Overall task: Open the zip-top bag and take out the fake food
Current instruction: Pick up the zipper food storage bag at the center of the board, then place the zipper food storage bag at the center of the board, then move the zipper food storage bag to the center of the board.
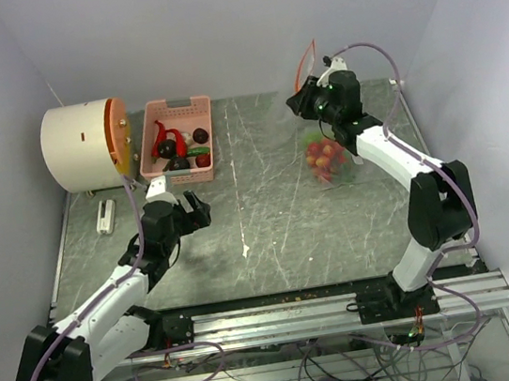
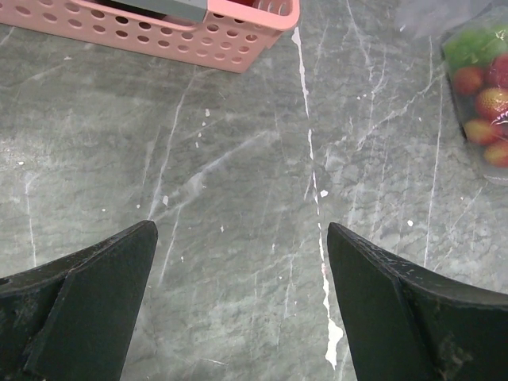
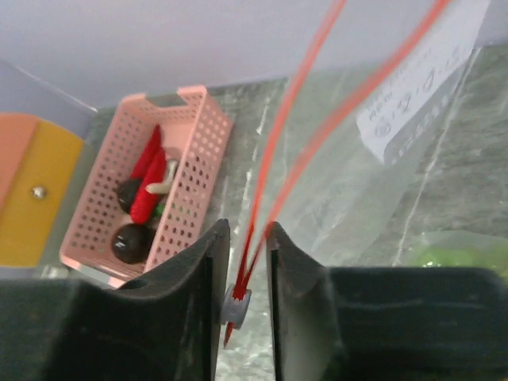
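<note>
Fingers [image 3: 198, 294], right gripper [image 3: 246, 238]: opening around slider [image 3: 236, 305], apparently; zip-top bag [image 3: 357, 182] hanging below, fake food [image 1: 325, 155] at bottom. Left gripper [image 2: 242, 262]: spread, well apart.

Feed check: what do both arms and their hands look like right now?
The left arm and right arm have white links, black joints and a loose mauve cable each. The left hand and right hand have two black wedge-shaped fingers.

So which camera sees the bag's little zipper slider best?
The right wrist camera: the grey slider sits close up, between the right gripper's parted fingers. The top camera shows only the bag's red zip edge, slider too small. The left wrist sees just the bag's fruit-filled end.
</note>
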